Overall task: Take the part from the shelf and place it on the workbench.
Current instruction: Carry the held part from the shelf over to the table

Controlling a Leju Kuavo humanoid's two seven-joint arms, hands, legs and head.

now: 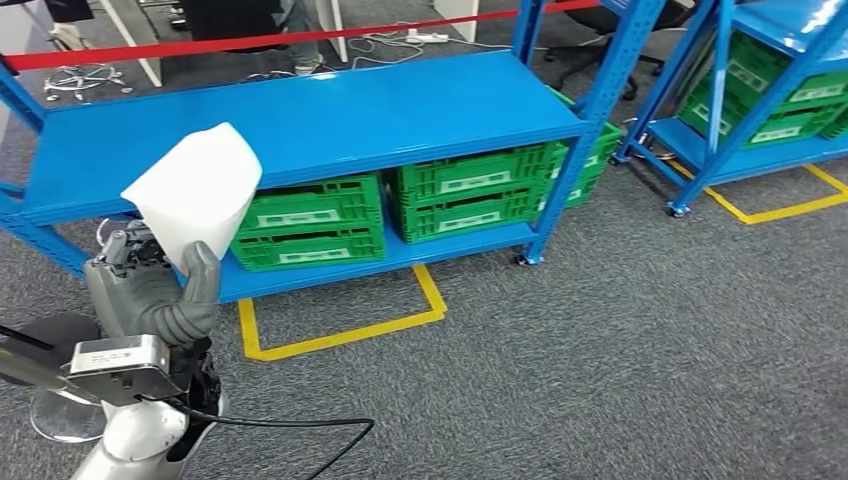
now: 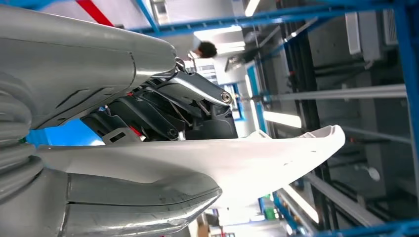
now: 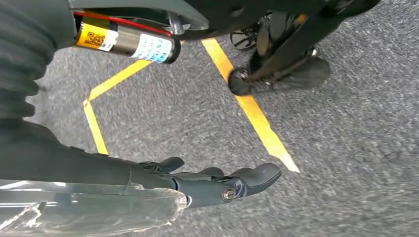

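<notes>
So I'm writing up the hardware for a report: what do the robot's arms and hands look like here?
The left arm is silver, with a small grey box at the wrist and a black cable looping off it. The left hand has a grey ribbed cover and thick grey thumb. The right hand shows dark fingers with a metal pivot pin.

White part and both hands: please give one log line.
left hand: holds white part | right hand: open, over carpet | shelf: ahead | placing: pending

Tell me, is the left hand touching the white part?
Touching. In the left wrist view the thumb and the dark fingers press the white part from both sides.
</notes>
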